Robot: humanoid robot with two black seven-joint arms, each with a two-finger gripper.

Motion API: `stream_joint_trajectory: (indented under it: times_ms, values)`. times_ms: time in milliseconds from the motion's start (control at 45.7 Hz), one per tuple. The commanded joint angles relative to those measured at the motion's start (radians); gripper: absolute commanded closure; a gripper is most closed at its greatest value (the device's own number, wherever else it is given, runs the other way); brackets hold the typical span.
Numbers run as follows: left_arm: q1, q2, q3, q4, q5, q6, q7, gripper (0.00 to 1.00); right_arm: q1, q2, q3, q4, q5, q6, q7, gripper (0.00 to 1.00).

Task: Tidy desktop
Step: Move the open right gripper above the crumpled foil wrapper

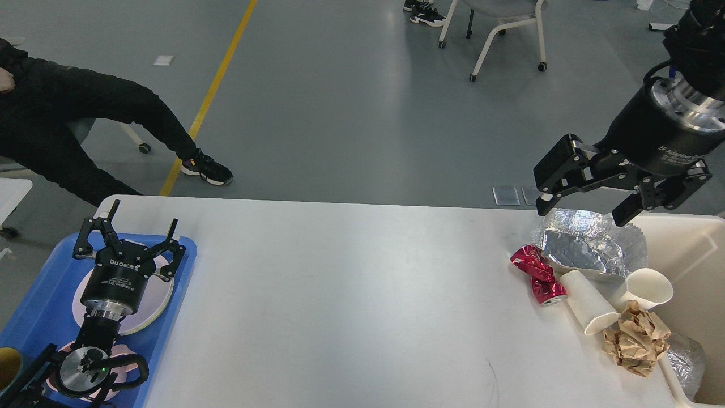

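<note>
The desktop (351,294) is a large white tabletop. At its right end lies a heap of rubbish: a crumpled foil tray (583,249), a crushed red can (538,275), two white paper cups (589,303) (651,286) and a crumpled brown paper ball (637,337). My right gripper (583,207) is open and empty, hovering high above the foil tray. My left gripper (130,235) is open and empty, above a white plate (153,306) on the blue tray (56,283) at the left.
A beige bin (696,266) stands at the right edge, with more foil (688,357) inside. A yellow cup (8,365) shows at the lower left. A seated person (85,130) is behind the table's left, a chair (504,28) farther back.
</note>
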Motion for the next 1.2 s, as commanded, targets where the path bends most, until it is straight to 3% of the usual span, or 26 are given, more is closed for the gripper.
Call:
stream_joint_trajectory:
  times_ms: [0,328,504,854,1051,1182]
  values:
    - [0.0,0.0,0.0,0.0,0.0,0.0,0.0,0.04,0.027,-0.005,-0.001,0.031,-0.002,-0.009,0.0,0.0]
    - [0.0,0.0,0.0,0.0,0.0,0.0,0.0,0.04,-0.073,-0.018,-0.01,-0.004,0.003,-0.13,0.0,0.0]
    - [0.0,0.0,0.0,0.0,0.0,0.0,0.0,0.04,-0.278,-0.018,-0.024,-0.084,0.136,-0.374,0.0,0.0]
    - [-0.002,0.0,0.0,0.0,0.0,0.0,0.0,0.04,-0.719,-0.018,0.004,-0.367,0.473,-0.699,0.002,0.01]
    - [-0.002,0.0,0.0,0.0,0.0,0.0,0.0,0.04,-0.943,-0.008,0.08,-0.544,0.52,-0.9,0.002,0.0]
    - [-0.002,0.0,0.0,0.0,0.0,0.0,0.0,0.04,-1.113,-0.005,0.2,-0.702,0.523,-0.923,-0.001,0.0]
